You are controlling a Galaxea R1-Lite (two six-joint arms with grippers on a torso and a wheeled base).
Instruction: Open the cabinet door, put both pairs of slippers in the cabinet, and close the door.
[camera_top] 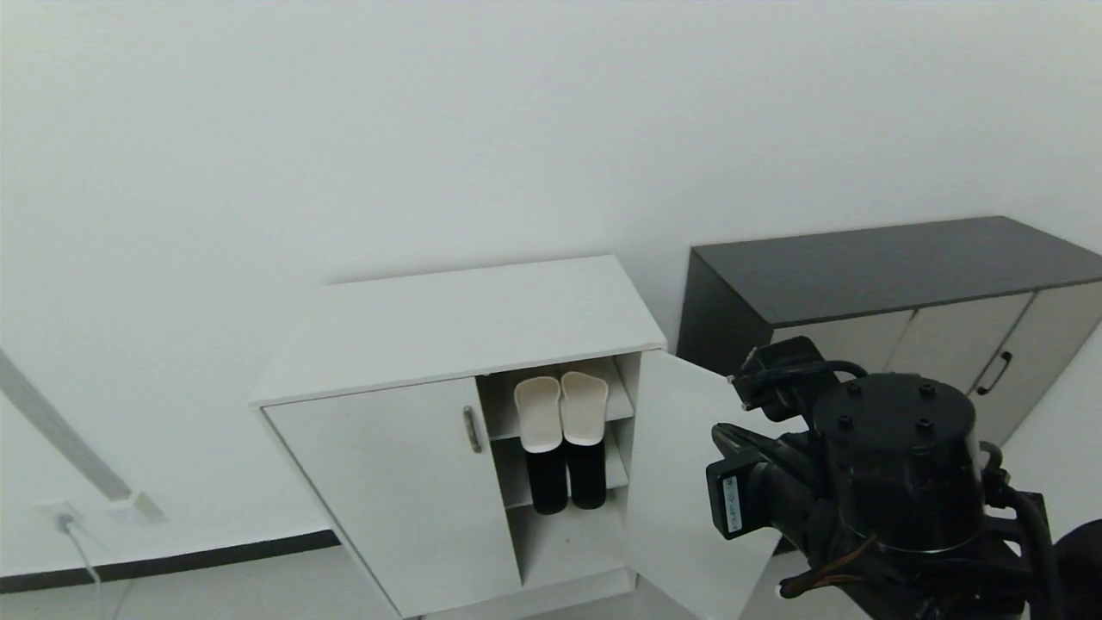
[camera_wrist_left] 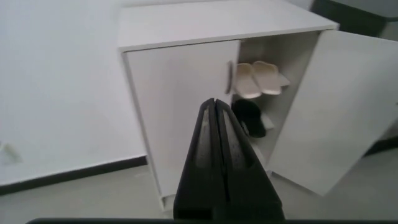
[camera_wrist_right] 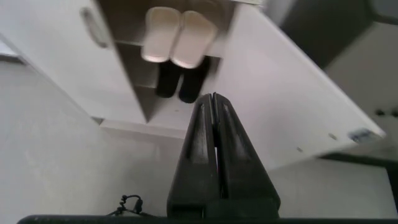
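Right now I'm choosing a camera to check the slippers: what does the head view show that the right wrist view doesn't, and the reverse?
Head view adds: the white cabinet top and a wall socket low on the wall to the cabinet's left.
Right wrist view adds: the right pincer, fingers pressed together and holding nothing, in front of the open door.
Both share: the white slippers on the upper shelf, the black slippers just below them, that open door, and the shut door's handle.
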